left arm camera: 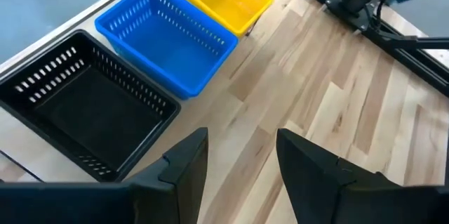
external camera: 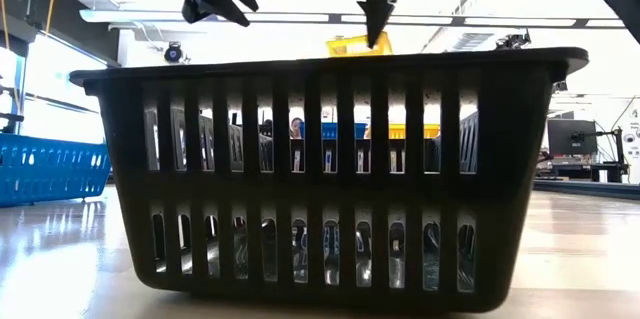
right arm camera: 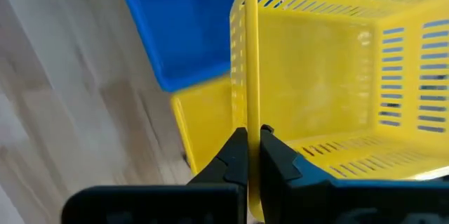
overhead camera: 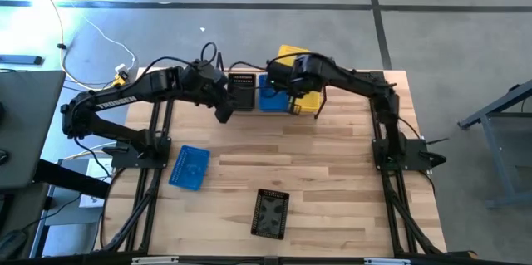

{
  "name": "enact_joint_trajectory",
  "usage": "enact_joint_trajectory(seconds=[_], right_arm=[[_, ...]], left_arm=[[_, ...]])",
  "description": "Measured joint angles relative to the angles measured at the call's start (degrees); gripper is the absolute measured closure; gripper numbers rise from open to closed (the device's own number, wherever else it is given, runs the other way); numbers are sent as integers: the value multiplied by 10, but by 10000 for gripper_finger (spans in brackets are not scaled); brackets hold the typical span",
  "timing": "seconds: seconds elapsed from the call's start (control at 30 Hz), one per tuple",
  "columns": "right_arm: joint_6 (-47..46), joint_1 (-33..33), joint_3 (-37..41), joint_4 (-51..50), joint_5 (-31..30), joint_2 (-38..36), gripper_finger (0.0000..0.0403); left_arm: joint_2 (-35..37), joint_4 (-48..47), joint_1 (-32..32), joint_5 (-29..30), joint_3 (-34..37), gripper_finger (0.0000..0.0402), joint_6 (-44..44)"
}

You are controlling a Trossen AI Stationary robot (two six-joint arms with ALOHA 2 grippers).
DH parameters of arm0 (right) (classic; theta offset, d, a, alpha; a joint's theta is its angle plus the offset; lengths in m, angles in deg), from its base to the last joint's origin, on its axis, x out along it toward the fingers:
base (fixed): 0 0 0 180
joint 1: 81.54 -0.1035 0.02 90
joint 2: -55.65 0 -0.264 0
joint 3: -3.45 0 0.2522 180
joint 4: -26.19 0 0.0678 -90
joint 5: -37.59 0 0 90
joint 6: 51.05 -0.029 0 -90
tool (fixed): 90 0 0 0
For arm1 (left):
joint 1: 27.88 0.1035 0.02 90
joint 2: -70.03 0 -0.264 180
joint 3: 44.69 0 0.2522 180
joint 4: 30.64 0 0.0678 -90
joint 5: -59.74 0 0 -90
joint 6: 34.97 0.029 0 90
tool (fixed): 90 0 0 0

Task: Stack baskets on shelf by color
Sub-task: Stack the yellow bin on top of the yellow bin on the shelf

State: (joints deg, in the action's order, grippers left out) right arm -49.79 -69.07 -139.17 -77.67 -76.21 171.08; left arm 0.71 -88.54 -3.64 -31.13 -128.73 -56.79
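A: High view first; how far along is the sorting?

B: Partly; along the table's far edge sit a black basket (overhead camera: pixel 242 90), a blue basket (overhead camera: pixel 270 97) and a yellow basket (overhead camera: pixel 303 100) in a row, though I cannot make out the shelf plank itself under them; another blue basket (overhead camera: pixel 189 167) and another black basket (overhead camera: pixel 271 213) lie loose on the tabletop (overhead camera: pixel 332 182), so those are left.

A: And the arms?

B: The right gripper (right arm camera: pixel 253 155) is clenched on the wall of a lifted yellow basket (right arm camera: pixel 330 62), above the row's yellow one; the left gripper (left arm camera: pixel 242 164) hovers near the black one, fingers parted, grasping nothing.
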Motion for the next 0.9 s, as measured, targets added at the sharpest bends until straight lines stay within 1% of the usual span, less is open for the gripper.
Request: enact_joint_trajectory(seconds=[0.1,0.2,0.47,0.57,0.7,0.9], right_arm=[[-6,11,91,11,-7,-47,403],[7,18,177,58,-14,-101,403],[111,35,359,222,5,-218,403],[148,43,417,269,31,-245,403],[195,50,480,314,46,-271,403],[219,58,539,349,62,-281,403]], left_arm=[[0,0,1,0,0,241,0],[0,3,1,0,0,241,0],[-1,7,1,0,0,241,0],[-1,7,1,0,0,241,0],[-1,7,1,0,0,241,0],[-1,7,1,0,0,241,0]])
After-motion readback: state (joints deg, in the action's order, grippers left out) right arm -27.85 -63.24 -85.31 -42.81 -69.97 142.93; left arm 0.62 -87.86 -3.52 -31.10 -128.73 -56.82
